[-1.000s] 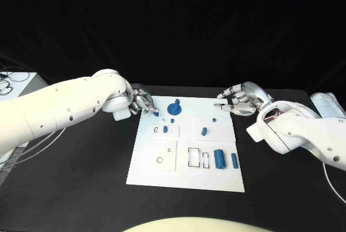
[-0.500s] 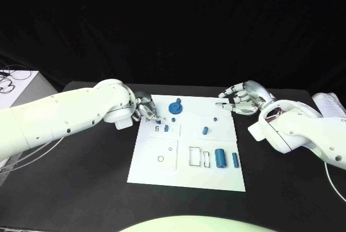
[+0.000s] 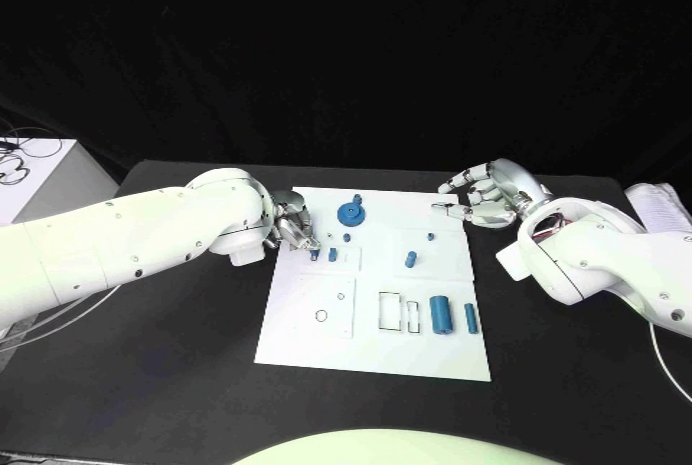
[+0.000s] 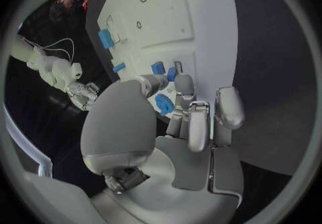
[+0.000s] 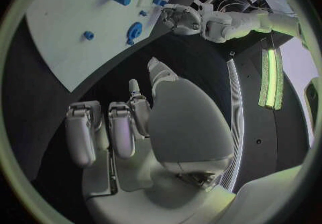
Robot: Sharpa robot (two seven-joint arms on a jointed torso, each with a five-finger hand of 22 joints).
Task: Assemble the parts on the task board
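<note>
The white task board [image 3: 375,340] lies mid-table. My left hand [image 3: 293,229] reaches over its left edge and pinches a small blue part [image 3: 315,253] between thumb and finger, low over the board beside another small blue part [image 3: 332,254]. The left wrist view shows the pinched part [image 4: 172,73] at the fingertips, with the blue gear [image 4: 163,104] close by. That gear [image 3: 351,215] sits at the board's far side. My right hand [image 3: 483,197] hovers off the board's far right corner, fingers apart and holding nothing. Two blue cylinders [image 3: 438,314] stand near the board's right side.
A small blue peg [image 3: 410,260] stands mid-board, and another [image 3: 356,198] beyond the gear. A white box [image 3: 51,175] with cables sits off the table's left. A pale wrapped object [image 3: 656,207] lies at the right edge.
My left hand has moved toward me along the board's left edge, carrying the small blue part over beside the other small part. The right hand has barely moved.
</note>
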